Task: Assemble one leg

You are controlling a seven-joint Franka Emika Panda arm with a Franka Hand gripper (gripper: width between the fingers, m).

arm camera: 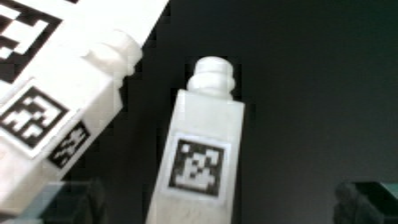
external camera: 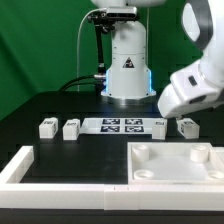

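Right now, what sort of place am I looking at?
Probably a robotics lab bench: a white robot arm on a black table, a green backdrop curtain, and small tagged white plastic blocks.

Exterior view: set in front, slightly raised, at mid-range, facing the white robot base [external camera: 125, 65] across the black table [external camera: 30, 110]. Wrist view: very close above a stubby white tagged plastic leg [arm camera: 205, 140]. Shared: tabletop; which leg undetermined
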